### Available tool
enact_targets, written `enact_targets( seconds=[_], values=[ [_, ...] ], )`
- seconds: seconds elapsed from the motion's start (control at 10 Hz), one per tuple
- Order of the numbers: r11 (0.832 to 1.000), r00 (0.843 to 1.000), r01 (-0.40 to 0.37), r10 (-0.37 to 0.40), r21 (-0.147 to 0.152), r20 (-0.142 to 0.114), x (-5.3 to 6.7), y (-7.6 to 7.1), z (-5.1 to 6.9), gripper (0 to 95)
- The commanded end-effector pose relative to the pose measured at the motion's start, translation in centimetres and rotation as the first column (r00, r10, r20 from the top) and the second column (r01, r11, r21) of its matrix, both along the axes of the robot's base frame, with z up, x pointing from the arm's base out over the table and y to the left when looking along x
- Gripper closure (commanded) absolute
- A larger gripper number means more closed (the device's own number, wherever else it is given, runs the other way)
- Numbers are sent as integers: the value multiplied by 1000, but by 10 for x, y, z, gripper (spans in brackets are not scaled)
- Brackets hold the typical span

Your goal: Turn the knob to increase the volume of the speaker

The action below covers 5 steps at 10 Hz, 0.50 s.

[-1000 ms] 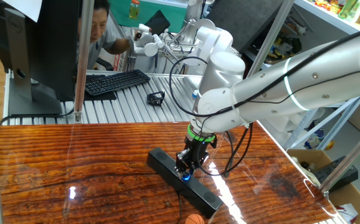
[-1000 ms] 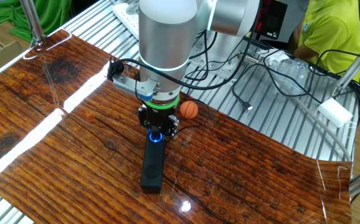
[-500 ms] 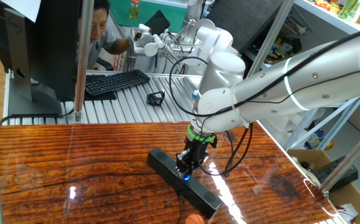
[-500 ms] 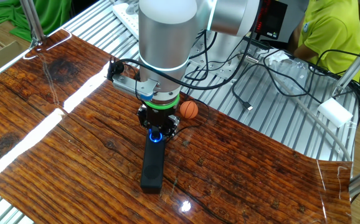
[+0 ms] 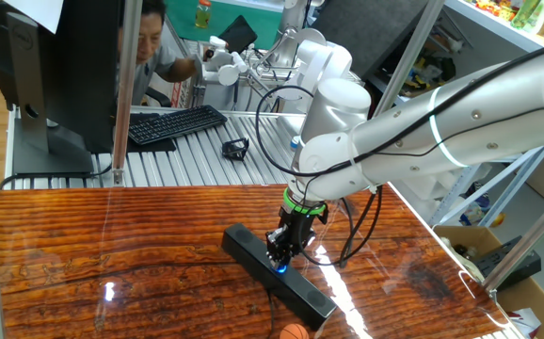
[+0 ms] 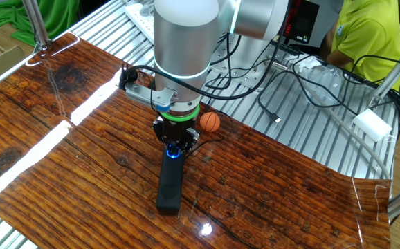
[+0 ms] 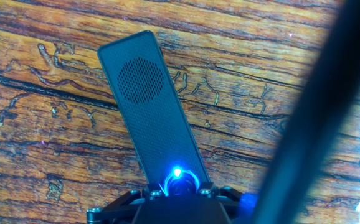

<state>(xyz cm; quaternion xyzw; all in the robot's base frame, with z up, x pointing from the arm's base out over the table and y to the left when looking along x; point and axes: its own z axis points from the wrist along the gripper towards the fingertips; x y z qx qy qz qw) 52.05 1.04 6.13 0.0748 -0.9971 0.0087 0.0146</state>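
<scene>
One fixed view: the gripper sits over the middle of the speaker on the table; the other: an orange ball nearby; hand view: fingers seemingly closed around the glowing knob.

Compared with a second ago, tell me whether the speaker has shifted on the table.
No. The speaker lies at the same angle, and the orange ball beside it sits just as far away. The gripper is on the knob.
</scene>
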Motion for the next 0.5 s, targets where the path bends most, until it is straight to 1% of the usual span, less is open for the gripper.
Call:
enact_targets(
  seconds=[0.1,0.5],
  values=[
    [1000,1000,-1,1,0,3,0,0,0,950],
    [1000,1000,5,-5,2,3,0,0,0,950]
  ],
)
